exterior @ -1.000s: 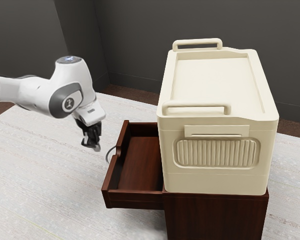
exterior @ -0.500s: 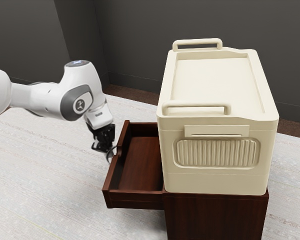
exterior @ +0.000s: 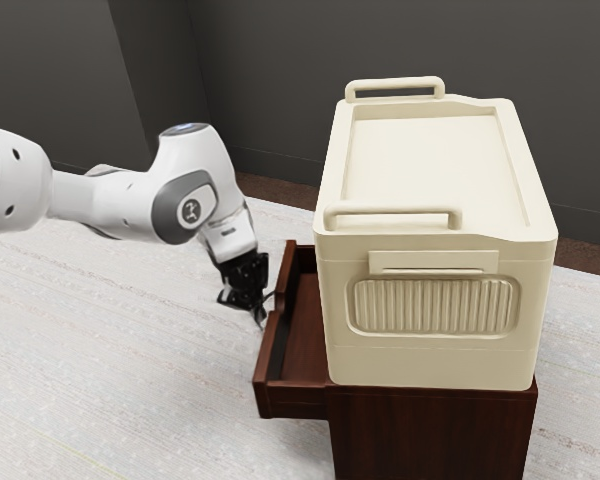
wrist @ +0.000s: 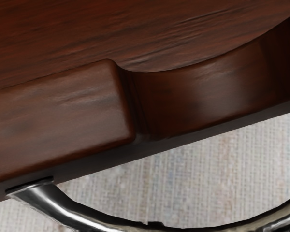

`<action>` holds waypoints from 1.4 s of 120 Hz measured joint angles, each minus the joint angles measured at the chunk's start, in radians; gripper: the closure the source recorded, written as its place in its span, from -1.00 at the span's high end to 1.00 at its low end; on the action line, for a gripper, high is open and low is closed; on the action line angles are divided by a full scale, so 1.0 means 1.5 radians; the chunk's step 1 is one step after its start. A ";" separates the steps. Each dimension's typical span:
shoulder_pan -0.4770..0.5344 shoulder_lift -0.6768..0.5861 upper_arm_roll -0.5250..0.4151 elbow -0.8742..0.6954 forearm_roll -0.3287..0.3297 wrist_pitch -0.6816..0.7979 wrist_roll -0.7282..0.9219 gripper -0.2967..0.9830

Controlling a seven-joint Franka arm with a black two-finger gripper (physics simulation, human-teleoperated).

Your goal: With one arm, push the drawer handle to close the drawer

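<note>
the drawer point(exterior: 271, 352) has slid partway in, so the push seems to be working, but it still juts past the cabinet's point(exterior: 430, 435) edge. the hand point(exterior: 258, 310) is at the curved handle point(wrist: 63, 210), outside the drawer front; open or closed, i cannot tell. inward travel looks unobstructed.

Exterior view: cream rectangular box with bar handles point(exterior: 430, 160) on dark-red wooden cabinet point(exterior: 430, 435), right of centre. Dark-red open-topped wooden drawer point(exterior: 295, 407) juts leftward from cabinet; curved shiny metal handle point(wrist: 58, 208) on its outer face. Flat grey wall point(exterior: 260, 80) behind.
</note>
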 joint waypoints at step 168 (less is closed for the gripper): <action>0.016 -0.040 0.063 0.245 0.070 -0.260 -0.100 -0.47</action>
